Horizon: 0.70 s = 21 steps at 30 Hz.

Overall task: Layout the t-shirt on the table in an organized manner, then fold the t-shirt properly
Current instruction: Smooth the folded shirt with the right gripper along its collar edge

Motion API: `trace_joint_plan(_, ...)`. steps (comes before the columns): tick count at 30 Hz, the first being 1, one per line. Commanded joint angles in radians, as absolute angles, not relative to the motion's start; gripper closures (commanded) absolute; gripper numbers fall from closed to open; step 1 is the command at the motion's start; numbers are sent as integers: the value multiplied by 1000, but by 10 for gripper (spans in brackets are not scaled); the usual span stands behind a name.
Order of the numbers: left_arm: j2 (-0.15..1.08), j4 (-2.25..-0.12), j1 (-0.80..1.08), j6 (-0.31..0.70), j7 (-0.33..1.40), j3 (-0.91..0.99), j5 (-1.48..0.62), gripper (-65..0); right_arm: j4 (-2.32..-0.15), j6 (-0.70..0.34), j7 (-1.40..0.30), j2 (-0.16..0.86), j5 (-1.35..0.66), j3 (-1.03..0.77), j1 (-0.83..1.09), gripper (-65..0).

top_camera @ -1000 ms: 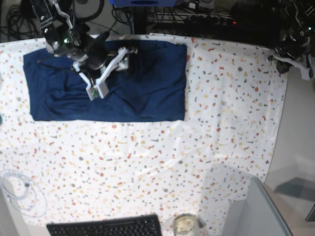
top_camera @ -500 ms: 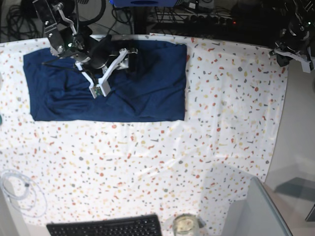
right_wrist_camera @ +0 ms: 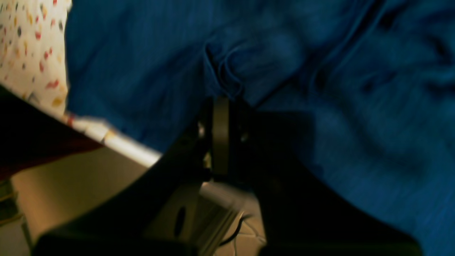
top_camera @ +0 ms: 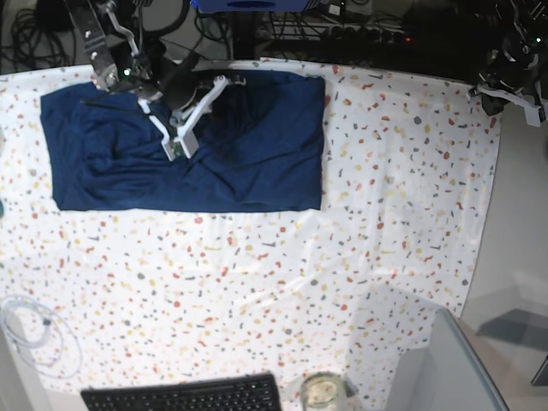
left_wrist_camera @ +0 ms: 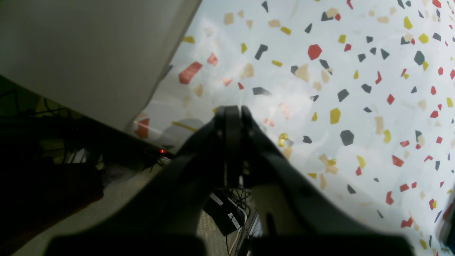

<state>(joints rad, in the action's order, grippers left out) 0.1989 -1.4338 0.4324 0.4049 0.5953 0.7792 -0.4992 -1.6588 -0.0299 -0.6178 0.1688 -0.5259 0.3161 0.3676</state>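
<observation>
Now up close: thin, soft navy knit, the t-shirt (top_camera: 188, 150) folded into a broad rectangle with straight edges, rumpled into low ridges and shallow creases around its middle. Lies flat on the far left part of the table (top_camera: 342, 257), that white top flecked with angular red, yellow, grey and beige chips, faintly wrinkled like a laid sheet. Nearer the front edge: a black keyboard (top_camera: 184, 396), a glass jar (top_camera: 322, 392), a loop of pale cable (top_camera: 34, 336).

Compared with a second ago: right gripper (right_wrist_camera: 222, 97) gone from spread wide to clamped tight, white frame of that arm swung a little toward the shirt's far edge. Shirt outline unchanged.

Right gripper (top_camera: 201, 98) sits over the upper middle of the shirt, closed on nothing, a little above the fabric. Left gripper (left_wrist_camera: 233, 110) clenched on nothing, parked off the table's far right corner, well apart from the shirt.
</observation>
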Motion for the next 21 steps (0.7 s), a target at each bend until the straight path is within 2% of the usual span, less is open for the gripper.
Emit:
trace_joint_plan(1,214,-1448,435,412,579,786,-509,0,-1702,-41,-601,173,-538,312,375,0)
trace_joint_plan(15,214,-1448,435,412,579,786,-509,0,-1741,-36,-601,211,-541,308,435,0)
trace_joint_plan(21,214,-1446,438,412,579,786,-509,0,-1768,-39,-607,211,-541,179,484,0)
